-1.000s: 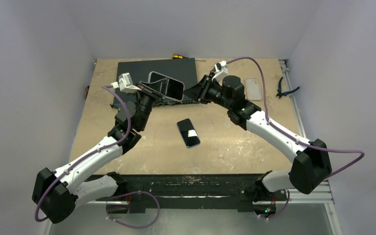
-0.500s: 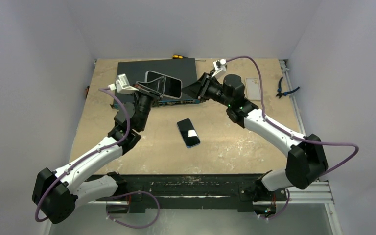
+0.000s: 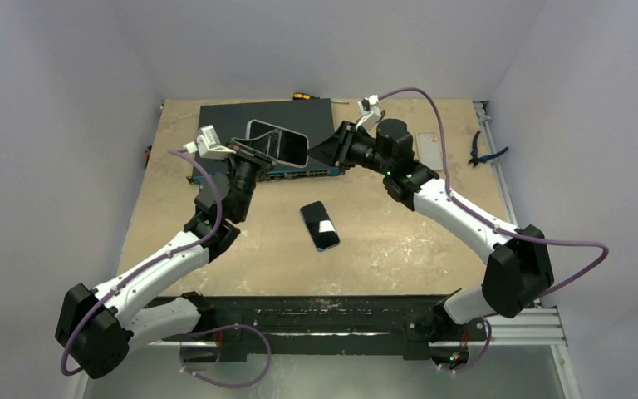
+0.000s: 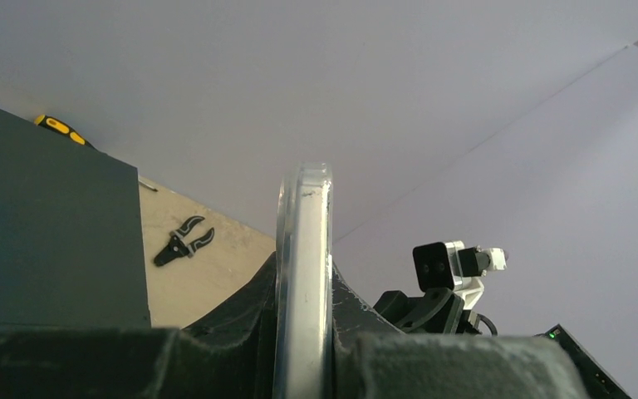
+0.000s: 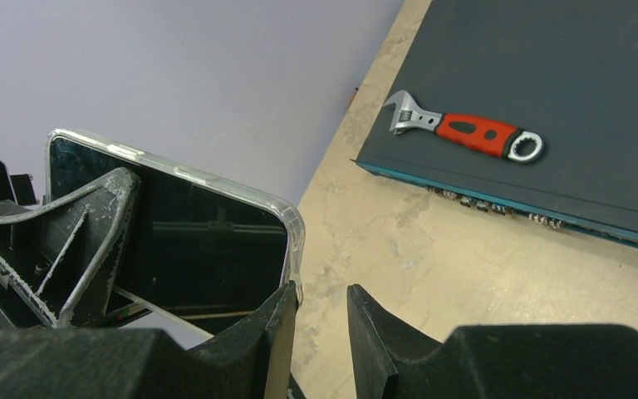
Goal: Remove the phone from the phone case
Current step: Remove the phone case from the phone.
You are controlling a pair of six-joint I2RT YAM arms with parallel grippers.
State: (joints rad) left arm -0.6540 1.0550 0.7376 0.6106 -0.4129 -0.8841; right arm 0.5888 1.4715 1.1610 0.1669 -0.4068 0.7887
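Note:
A phone in a clear case (image 3: 281, 143) is held up on edge above the dark box. My left gripper (image 3: 257, 155) is shut on it; in the left wrist view the case's edge (image 4: 303, 266) stands upright between the fingers of that gripper (image 4: 303, 353). My right gripper (image 3: 326, 153) is just right of the case, open by a narrow gap and empty. In the right wrist view its left fingertip (image 5: 281, 309) sits at the lower right corner of the cased phone (image 5: 191, 241), and the gap of the right gripper (image 5: 322, 320) lies just beside the case's edge.
A dark grey box (image 3: 307, 116) lies at the back with a red-handled wrench (image 5: 465, 133) on it. A bare black phone (image 3: 320, 225) lies mid-table. A pale case (image 3: 429, 150), pliers (image 3: 482, 151) and a yellow screwdriver (image 3: 301, 96) lie at the back.
My right gripper is still beside the cased phone's right edge. The left gripper has barely moved the cased phone.

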